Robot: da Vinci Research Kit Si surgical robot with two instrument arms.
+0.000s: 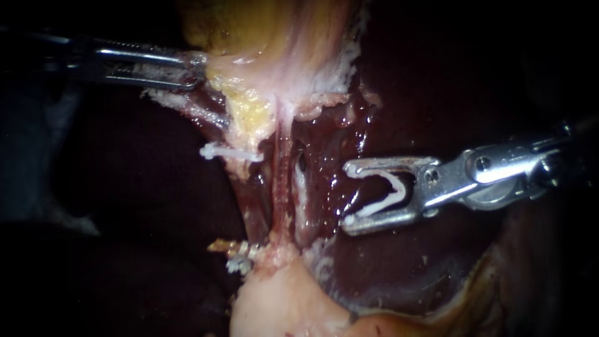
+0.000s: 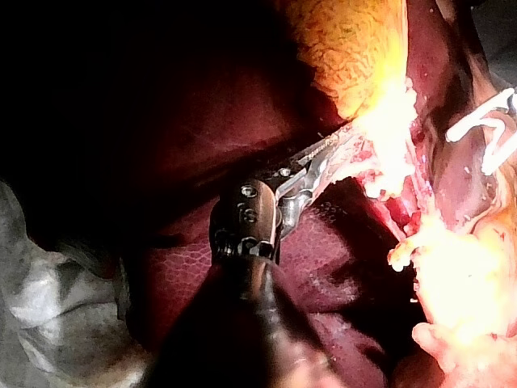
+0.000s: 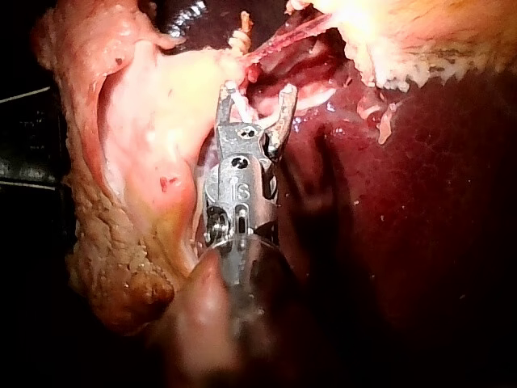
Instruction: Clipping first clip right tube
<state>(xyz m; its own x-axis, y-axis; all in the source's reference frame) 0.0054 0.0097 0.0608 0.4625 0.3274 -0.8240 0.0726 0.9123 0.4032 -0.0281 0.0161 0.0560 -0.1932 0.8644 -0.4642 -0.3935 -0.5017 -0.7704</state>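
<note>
My left instrument (image 1: 194,67) comes in from the upper left, its jaws shut on the pale edge of the gallbladder (image 1: 281,37), holding it up. From the right comes my right instrument (image 1: 349,195). Its jaws stand wide apart with an open white clip (image 1: 385,195) seated between them, touching both. The jaw tips lie to the right of the stretched reddish right tube (image 1: 284,181) and do not touch it. In the right wrist view the jaws (image 3: 257,99) point at the tubes (image 3: 279,42). The left wrist view shows the jaws (image 2: 327,152) gripping bright tissue.
A white clip (image 1: 226,151) sits on the left tube just under yellow fat (image 1: 249,115). A second clip (image 1: 236,249) sits lower, near pale tissue (image 1: 281,299). Dark liver (image 1: 399,268) lies behind and under the right instrument.
</note>
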